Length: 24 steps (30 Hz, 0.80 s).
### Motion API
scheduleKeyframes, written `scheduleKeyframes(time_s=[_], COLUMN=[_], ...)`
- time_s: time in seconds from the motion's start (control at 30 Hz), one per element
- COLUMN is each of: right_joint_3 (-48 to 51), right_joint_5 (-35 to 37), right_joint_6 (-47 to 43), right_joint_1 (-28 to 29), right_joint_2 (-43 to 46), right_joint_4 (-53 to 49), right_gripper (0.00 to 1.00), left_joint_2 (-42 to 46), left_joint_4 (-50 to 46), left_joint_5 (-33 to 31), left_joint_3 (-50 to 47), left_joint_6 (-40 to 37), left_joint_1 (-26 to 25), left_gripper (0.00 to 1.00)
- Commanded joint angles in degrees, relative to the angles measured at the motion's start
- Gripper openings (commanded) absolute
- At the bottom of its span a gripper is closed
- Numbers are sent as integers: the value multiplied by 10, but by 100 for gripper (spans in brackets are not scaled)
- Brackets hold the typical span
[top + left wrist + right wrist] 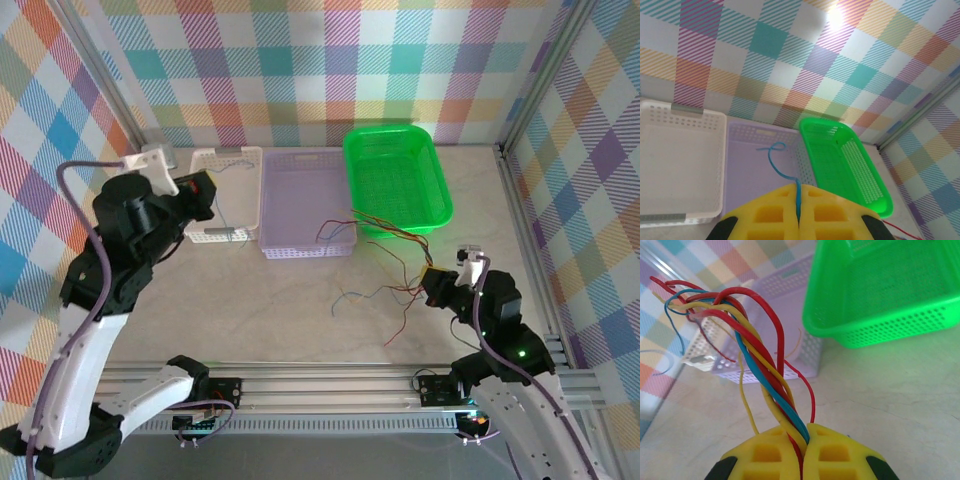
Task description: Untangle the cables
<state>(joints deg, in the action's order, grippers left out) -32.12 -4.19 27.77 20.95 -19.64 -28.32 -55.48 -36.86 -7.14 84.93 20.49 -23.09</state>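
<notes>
My left gripper [799, 188] is shut on a single thin blue cable [774, 156], which curls out in a small loop above the purple basket [745, 175]. From above, that gripper [203, 189] hangs over the white basket [228, 158]. My right gripper [805, 432] is shut on a twisted bundle of red, yellow and blue cables [767, 370] that fans out towards the baskets. In the top view the right gripper [436, 286] sits well above the table at the right, and the cables [388, 250] trail from it to the purple basket's [300, 195] front corner and across the table.
A green basket [395, 175] stands at the back right beside the purple one. Loose cable ends [348, 296] lie on the marble tabletop in front of the baskets. Checked walls enclose the cell, and an aluminium rail [330, 385] runs along the near edge.
</notes>
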Motion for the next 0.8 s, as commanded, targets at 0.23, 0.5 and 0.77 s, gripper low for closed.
scheduleKeyframes(time_s=[0.23,0.5,0.77], right_joint_3=[-126,-206,-229], right_joint_5=[-57,-64,-85], right_joint_6=[-27,-32,-34], right_joint_1=[-3,-3,-3], right_joint_2=[-3,-33,-37], right_joint_4=[13,-11,-10], right_gripper=[0,0,0], left_joint_2=[-113,-191,-248], left_joint_4=[114,171,204], left_joint_5=[-16,-5,11], left_joint_3=[70,89,82], left_joint_6=[-45,-36,-12], left_joint_1=[18,72,125], left_gripper=[0,0,0])
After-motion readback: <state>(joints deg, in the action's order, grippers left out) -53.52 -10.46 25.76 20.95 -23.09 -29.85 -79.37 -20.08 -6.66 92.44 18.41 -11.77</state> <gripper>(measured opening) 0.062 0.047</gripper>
